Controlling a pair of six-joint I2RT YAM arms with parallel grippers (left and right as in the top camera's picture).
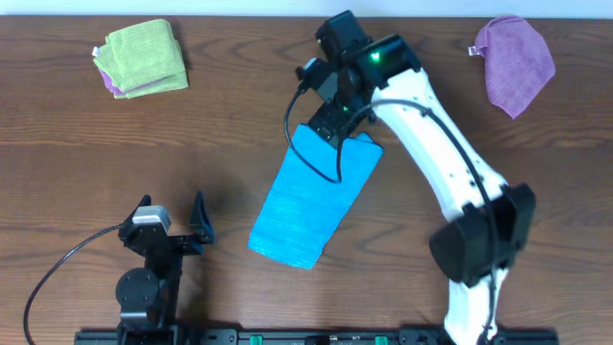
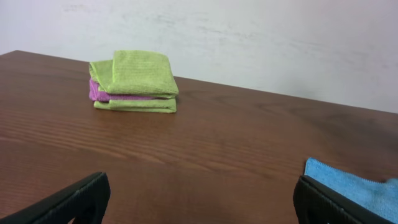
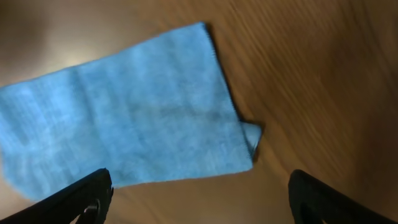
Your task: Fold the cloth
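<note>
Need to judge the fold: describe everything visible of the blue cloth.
The cloth is sky-blue, soft-looking fabric with a fine ribbed weave. It lies flat on the wooden table as a long slanted strip, one corner slightly curled. The right gripper hangs open over its far end; nothing grips it.

The cloth (image 1: pixel 316 196) is seen in bright sky blue, marked with a fine ribbed weave. The worktop (image 1: pixel 239 115) is shown in dark brown with streaked wood grain. A folded cloth (image 1: pixel 144 57) is coloured lime green, with a magenta layer (image 2: pixel 98 92) showing within it, and a crumpled cloth (image 1: pixel 517 62) is purple. The right arm (image 1: pixel 431 134) is cased in white with black joints; the left end effector (image 2: pixel 202 205) and the right end effector (image 3: pixel 199 199) are finished in black.
</note>
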